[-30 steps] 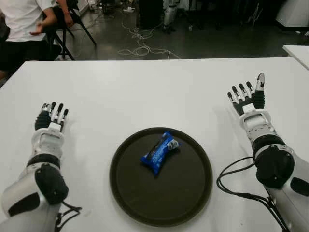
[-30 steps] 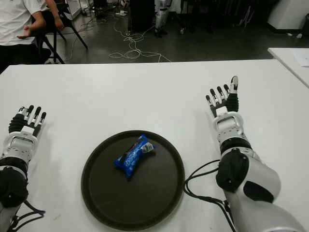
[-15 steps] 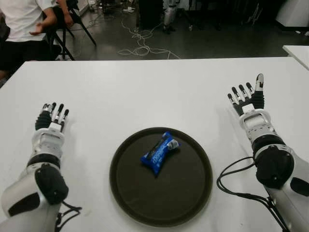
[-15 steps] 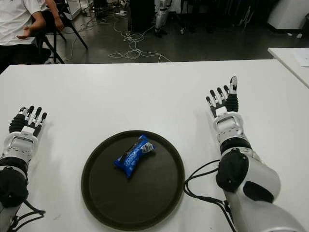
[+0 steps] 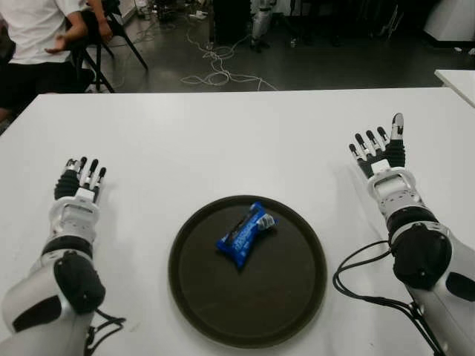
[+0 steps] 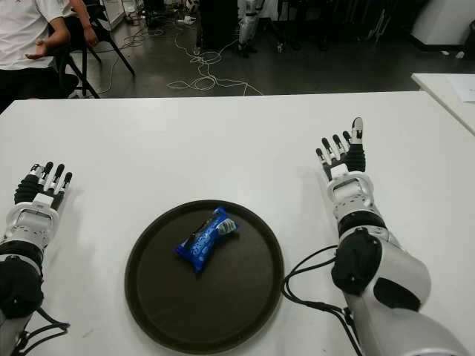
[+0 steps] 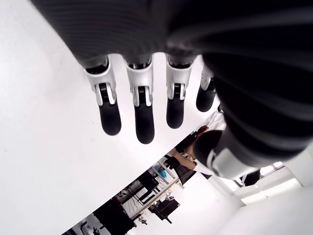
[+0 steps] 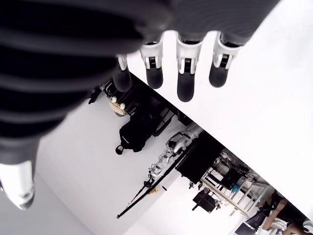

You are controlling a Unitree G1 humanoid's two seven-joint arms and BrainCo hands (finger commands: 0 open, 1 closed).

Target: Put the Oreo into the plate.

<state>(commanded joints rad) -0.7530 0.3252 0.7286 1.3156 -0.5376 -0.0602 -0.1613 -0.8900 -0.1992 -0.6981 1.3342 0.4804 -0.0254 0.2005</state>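
The Oreo (image 5: 246, 234) lies in the plate (image 5: 200, 297) mid-worktop, both hands (image 5: 80, 181) (image 5: 378, 144) flat-open and empty near the side edges: nothing remains but idling.

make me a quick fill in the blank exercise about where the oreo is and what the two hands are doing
1. The blue Oreo pack lies inside the round dark ____.
2. The left hand holds ____, its fingers extended.
3. The right hand shows on the plate's ____ side, fingers spread and open.
4. The plate sits on a ____ table.

Missing words: plate; nothing; right; white
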